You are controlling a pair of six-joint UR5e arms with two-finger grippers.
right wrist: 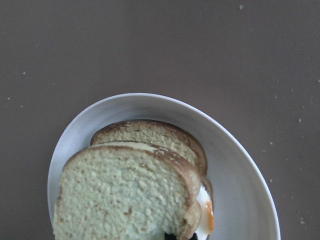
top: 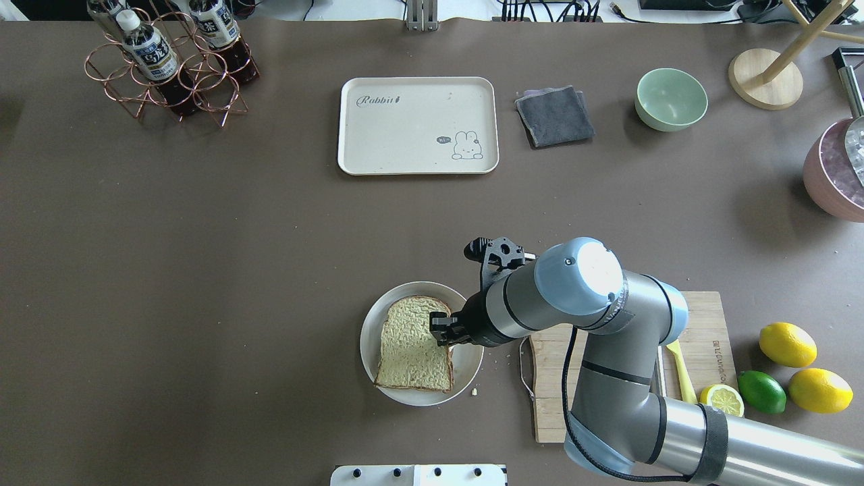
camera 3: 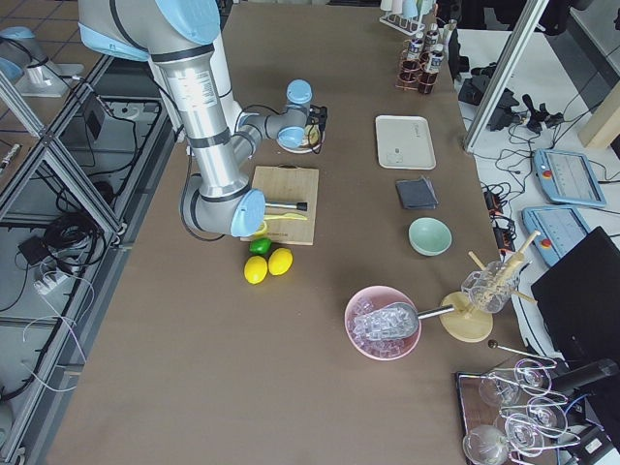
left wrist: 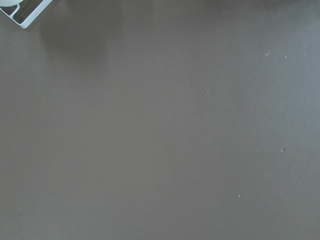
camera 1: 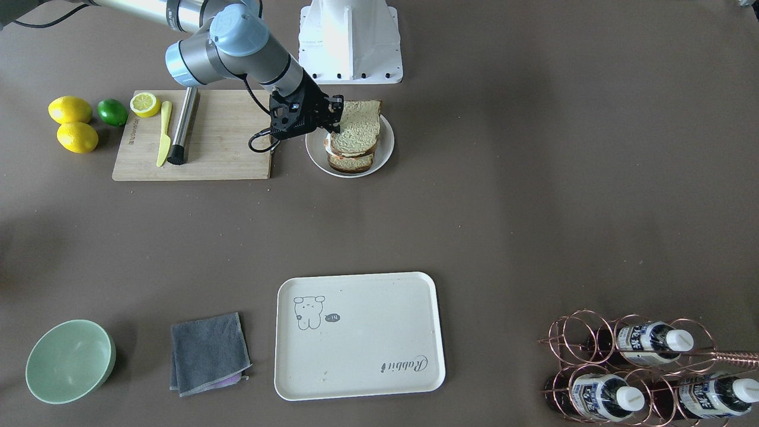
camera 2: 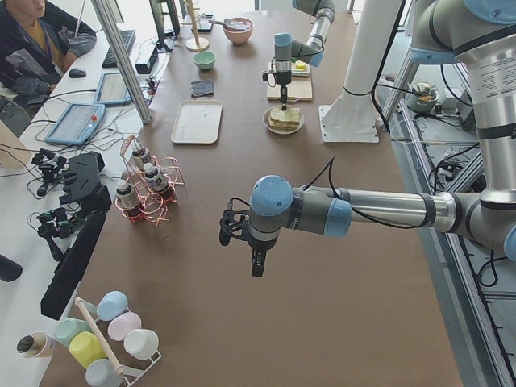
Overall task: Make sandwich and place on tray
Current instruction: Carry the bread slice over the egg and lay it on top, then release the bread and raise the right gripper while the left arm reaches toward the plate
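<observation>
Soft, light sandwich (camera 1: 351, 155) may squash or slide apart — your right gripper (top: 442, 329) pinches its top slice (top: 412, 347) by the edge, so squeeze gently.

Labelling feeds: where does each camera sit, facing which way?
Front-facing: across table, facing robot; right arm on view's left.
Overhead: behind robot, looking down; right end effector at sandwich.
Exterior left: left table end; left arm near.
Exterior right: right table end; right arm near.
Left wrist: bare table.
Right wrist: plate below.
First two share tray.
</observation>
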